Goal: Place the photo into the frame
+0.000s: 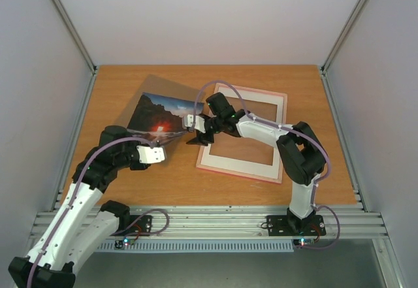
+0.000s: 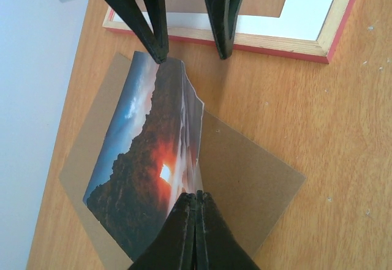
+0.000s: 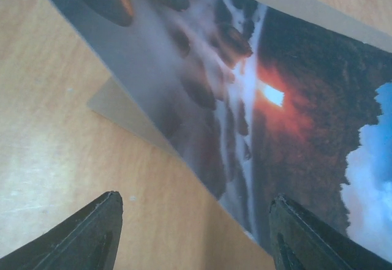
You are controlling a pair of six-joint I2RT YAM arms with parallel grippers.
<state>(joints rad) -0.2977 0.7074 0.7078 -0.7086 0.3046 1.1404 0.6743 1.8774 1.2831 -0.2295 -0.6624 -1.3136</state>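
Photo [image 1: 163, 119] hangs tilted above the board [image 1: 153, 85], left of the frame [image 1: 235, 167], which lies flat on the table [image 1: 313, 170]. The left claw [image 1: 159, 145] grips its near edge; the right claw [image 1: 194, 131] stands released at its right edge.

Left wrist: the left claw [image 2: 196, 199] is clenched on the buckled photo [image 2: 141, 166], picture side up over the board [image 2: 257, 184]. The right claw [image 2: 192, 57] gapes, one tip touching the far corner. The frame [image 2: 331, 37] lies beyond.

Right wrist: the right claw's fingers [image 3: 92, 233] are spread and grasp nothing; the photo [image 3: 245, 98] slants above the table [image 3: 49, 129].
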